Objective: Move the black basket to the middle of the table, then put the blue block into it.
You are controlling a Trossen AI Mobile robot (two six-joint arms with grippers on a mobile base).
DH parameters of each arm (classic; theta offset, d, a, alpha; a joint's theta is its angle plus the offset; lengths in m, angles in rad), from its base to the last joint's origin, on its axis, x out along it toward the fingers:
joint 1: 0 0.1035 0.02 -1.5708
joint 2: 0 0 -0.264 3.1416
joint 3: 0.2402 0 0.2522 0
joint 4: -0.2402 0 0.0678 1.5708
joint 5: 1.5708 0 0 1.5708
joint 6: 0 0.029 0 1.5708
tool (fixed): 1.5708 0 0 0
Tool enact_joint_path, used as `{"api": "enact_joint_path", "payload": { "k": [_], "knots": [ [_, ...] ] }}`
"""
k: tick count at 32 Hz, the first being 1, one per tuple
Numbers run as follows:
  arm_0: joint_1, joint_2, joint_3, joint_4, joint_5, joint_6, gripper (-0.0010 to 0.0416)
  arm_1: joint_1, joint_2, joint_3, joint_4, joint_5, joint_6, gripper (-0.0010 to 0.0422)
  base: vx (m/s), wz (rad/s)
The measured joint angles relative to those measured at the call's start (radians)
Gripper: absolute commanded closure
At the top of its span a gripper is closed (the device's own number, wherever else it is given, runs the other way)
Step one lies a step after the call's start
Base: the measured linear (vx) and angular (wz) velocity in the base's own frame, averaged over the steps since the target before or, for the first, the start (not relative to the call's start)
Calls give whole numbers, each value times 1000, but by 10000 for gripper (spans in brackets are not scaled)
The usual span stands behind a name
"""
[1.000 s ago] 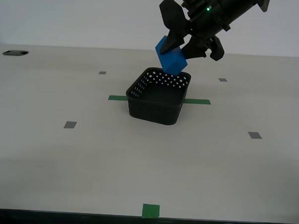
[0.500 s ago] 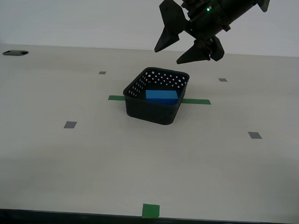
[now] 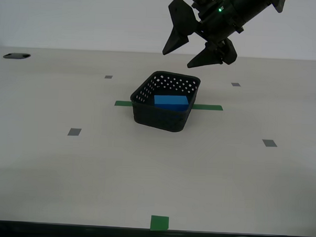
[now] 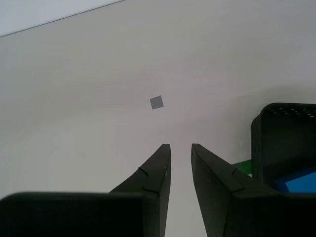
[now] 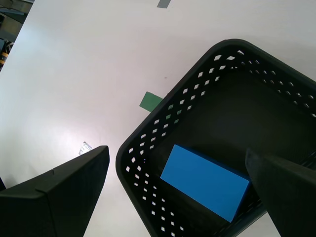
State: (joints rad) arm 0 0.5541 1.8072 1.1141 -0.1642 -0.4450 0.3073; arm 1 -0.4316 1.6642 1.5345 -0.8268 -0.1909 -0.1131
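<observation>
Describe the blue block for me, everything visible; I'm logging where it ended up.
The blue block is a small, solid, bright-blue rectangular piece with plain smooth faces, no markings. It lies flat on a broad face inside the black basket, on the basket's floor near one wall; whether it touches that wall is unclear. Nothing grips it: my first gripper hangs open above the basket, apart from the block.

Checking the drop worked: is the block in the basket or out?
In. The block lies flat on the floor of the basket, walls around it, with nothing gripping it.
</observation>
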Motion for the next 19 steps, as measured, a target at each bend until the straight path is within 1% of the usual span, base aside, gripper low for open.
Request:
{"api": "enact_joint_path", "payload": {
  "k": [19],
  "knots": [
    [-2,0,0,1,0,0,21,0,0,0,4,0,0,360,0,0]
  ]
}}
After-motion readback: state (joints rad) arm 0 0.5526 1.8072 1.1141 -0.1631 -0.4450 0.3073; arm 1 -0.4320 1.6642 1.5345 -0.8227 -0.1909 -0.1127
